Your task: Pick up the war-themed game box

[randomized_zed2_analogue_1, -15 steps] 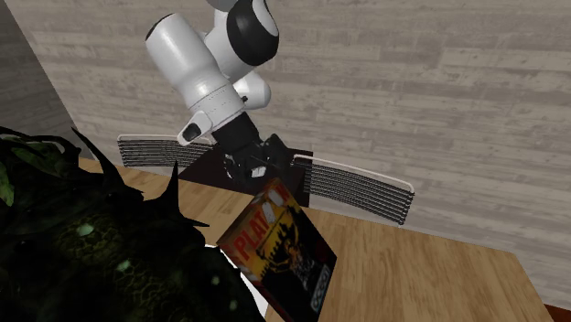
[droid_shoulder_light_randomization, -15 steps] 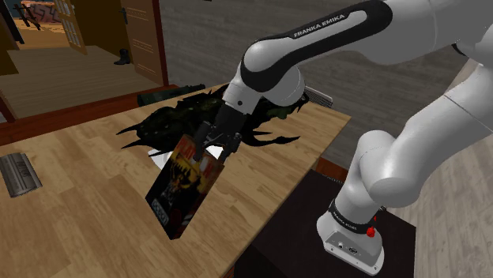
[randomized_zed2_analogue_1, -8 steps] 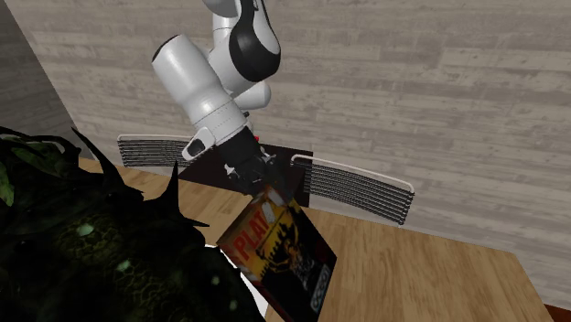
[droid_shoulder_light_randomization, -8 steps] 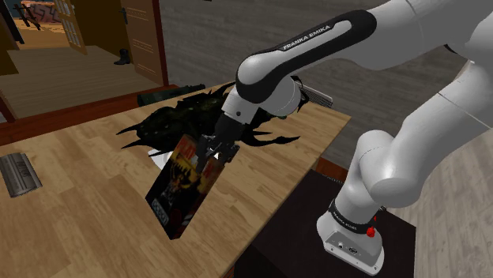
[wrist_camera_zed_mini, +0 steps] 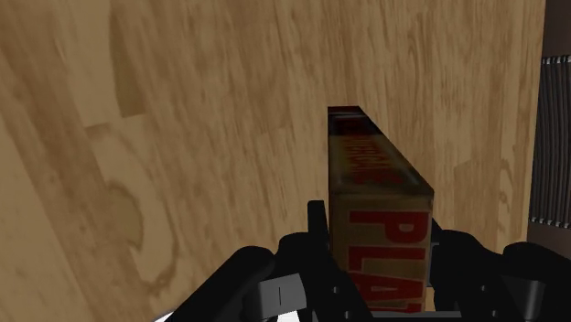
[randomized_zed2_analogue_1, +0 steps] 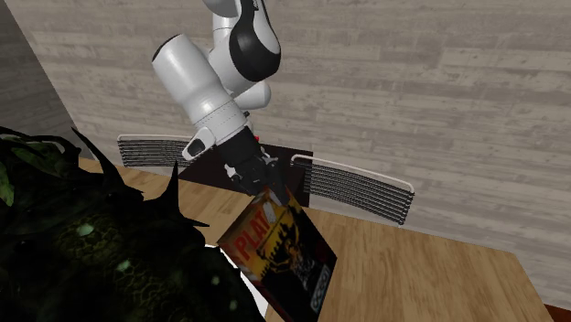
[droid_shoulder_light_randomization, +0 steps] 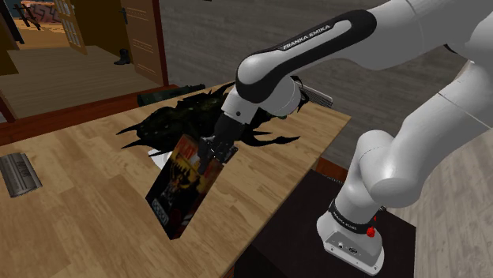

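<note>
Clamping the top edge of a dark rectangular game box (droid_shoulder_light_randomization: 183,185) (randomized_zed2_analogue_1: 279,252) (wrist_camera_zed_mini: 380,183) lettered "PLAT" in red, black two-finger gripper (droid_shoulder_light_randomization: 212,150) (randomized_zed2_analogue_1: 265,187) (wrist_camera_zed_mini: 377,227) presses both faces. Box stands tilted on light wooden table (droid_shoulder_light_randomization: 79,197). White arm (droid_shoulder_light_randomization: 310,35) reads "FRANKA EMIKA".

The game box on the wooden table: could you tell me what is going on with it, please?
The white Franka arm's black gripper is clasping the top end of the game box, with one finger on each side. The box stands tilted on the wooden table, beside a dark spiky figure, and has not yet been lifted.
</note>
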Motion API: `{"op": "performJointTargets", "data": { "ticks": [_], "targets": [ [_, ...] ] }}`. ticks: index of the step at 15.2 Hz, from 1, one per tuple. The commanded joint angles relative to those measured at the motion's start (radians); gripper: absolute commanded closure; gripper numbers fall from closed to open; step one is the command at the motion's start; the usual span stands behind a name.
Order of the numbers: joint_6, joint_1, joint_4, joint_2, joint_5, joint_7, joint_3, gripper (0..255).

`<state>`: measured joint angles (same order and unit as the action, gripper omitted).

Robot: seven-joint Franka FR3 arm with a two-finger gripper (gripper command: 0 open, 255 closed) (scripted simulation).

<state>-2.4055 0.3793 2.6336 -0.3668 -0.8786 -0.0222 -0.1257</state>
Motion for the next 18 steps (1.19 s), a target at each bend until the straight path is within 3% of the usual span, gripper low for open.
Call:
{"op": "performJointTargets", "data": {
  "ticks": [1,18],
  "targets": [
    [-0.001,-0.001,0.002,0.001,0.001,0.000,0.000,255],
    [0.183,-0.045,-0.096,-0.118,0.131,0.163,0.003,255]
  ]
}}
